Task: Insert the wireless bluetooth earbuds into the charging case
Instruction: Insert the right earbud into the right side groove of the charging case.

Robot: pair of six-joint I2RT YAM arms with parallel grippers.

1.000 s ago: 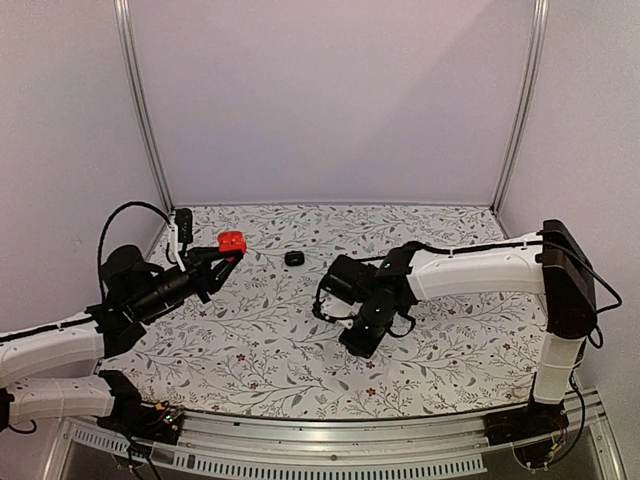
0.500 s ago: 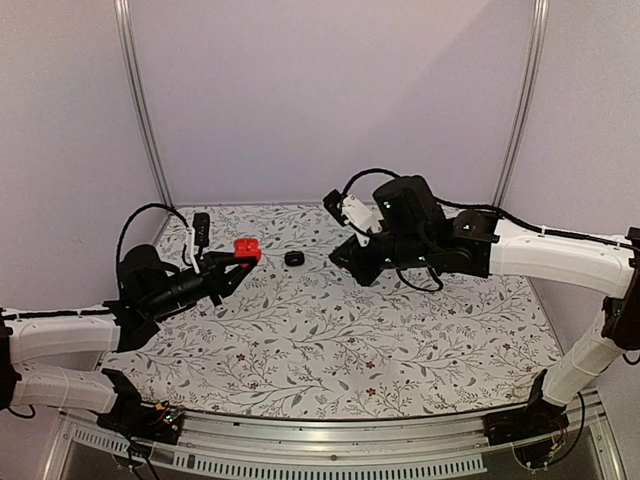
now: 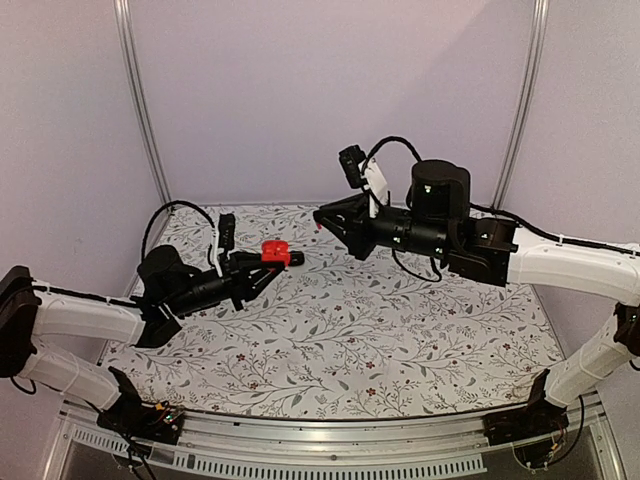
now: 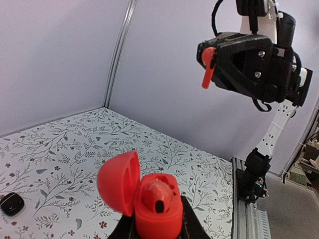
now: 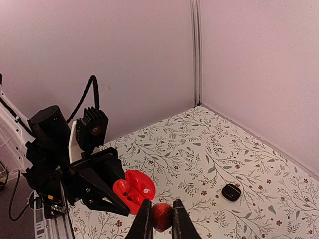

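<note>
We're in a robot lab, looking into a purpose-built test cell. The table is spread with a leafy floral cloth. Behind it and to either side we see bare pale lilac walls, with slim aluminium posts rising at the table's far corners. A slotted metal rail runs along its near edge beside loose wiring. The cabled left arm and right arm reach over the table.

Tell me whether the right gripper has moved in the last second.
Yes. In the top view the right gripper has swung from low over mid-table up and leftward, now overlapping the table's back edge, shut on a red earbud.
</note>
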